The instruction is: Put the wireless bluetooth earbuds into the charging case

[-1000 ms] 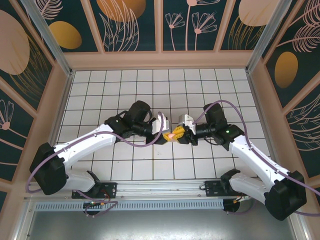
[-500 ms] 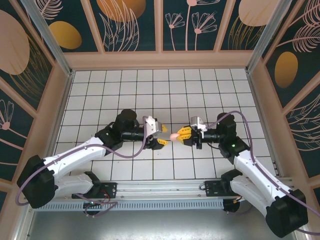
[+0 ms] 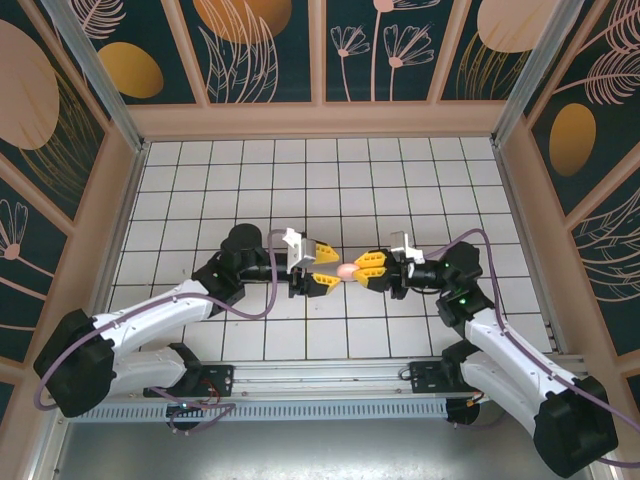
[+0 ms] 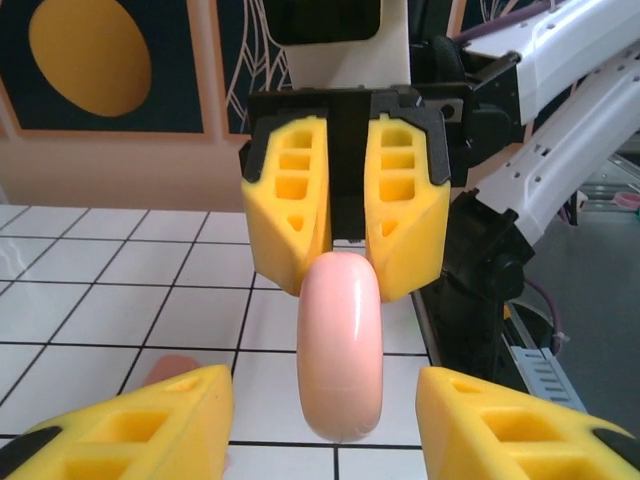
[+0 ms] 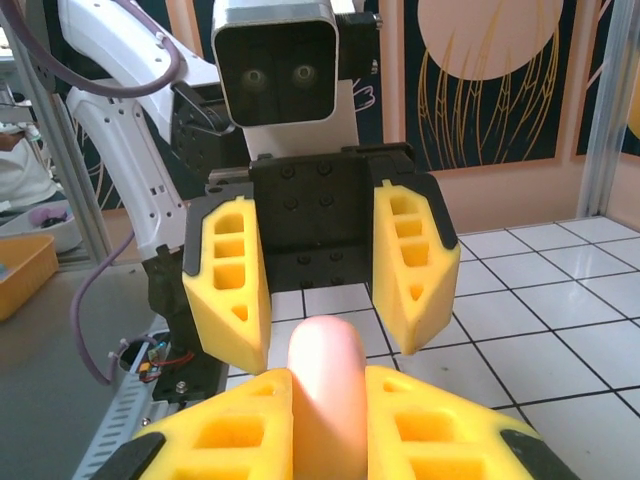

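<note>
Bunched together over the small salmon-pink rounded plastic charging case (image 4: pixel 340 352) a second ago; now raised a little and facing nose to nose. Clenched on the case's far end, alone: the right gripper (image 3: pixel 362 268), holding it edge-on, lid shut as far as can be told. Let go and parted: the left gripper (image 3: pixel 328 271), yellow fingers wide to either side of the case's near tip, touching nothing. Probably a handover done, the left now readying to take the case back. Low behind one left finger, a small pale pink blob (image 4: pixel 172 368) on the white tiled floor (image 4: pixel 90 300); earbud or not, cannot tell. Hardly any gap ahead of the left fingertips. Open tile below and to both sides, walls well apart. If withdrawn, best backed straight off before turning.
</note>
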Controlling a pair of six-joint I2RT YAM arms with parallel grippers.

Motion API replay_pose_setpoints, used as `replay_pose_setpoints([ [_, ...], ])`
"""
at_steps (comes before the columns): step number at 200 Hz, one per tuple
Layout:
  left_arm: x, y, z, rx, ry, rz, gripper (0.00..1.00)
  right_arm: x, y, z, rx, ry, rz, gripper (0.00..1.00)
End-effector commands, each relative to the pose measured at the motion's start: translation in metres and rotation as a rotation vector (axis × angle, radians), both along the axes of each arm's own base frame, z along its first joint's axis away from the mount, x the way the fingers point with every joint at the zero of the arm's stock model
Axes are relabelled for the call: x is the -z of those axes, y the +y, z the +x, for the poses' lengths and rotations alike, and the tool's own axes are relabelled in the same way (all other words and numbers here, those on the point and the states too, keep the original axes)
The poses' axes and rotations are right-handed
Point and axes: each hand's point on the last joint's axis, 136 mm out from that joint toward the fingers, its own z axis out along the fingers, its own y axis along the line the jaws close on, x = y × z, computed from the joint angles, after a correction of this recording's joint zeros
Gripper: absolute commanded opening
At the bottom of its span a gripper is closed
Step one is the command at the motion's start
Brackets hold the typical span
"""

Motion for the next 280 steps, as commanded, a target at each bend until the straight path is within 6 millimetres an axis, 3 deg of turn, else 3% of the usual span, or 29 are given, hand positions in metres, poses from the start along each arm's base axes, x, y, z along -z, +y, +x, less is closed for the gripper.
replay_pose_setpoints([
  [1,-0.009,-0.005,-0.003,0.055,-0.002,-0.013,0.47,-0.019,0.001,-0.004,-0.014,-0.064,0.032,0.18],
  [120,-0.006,-0.011,-0.002,0.083,0.044,0.009,0.39,-0.023,0.008,-0.001,-0.03,-0.062,0.003,0.18],
  [161,-0.003,-0.012,-0.002,0.087,0.05,0.026,0.24,-0.025,0.008,0.0,-0.024,-0.065,0.005,0.19],
  [195,-0.005,-0.012,-0.002,0.088,0.046,0.03,0.21,-0.024,0.008,0.009,0.026,-0.036,-0.005,0.36],
  [218,-0.008,-0.011,-0.002,0.086,0.036,0.026,0.21,-0.02,0.01,0.012,0.022,-0.016,-0.016,0.43],
  [280,-0.014,-0.01,0.001,0.065,0.016,0.016,0.22,-0.014,0.013,0.008,-0.03,0.02,-0.046,0.42],
])
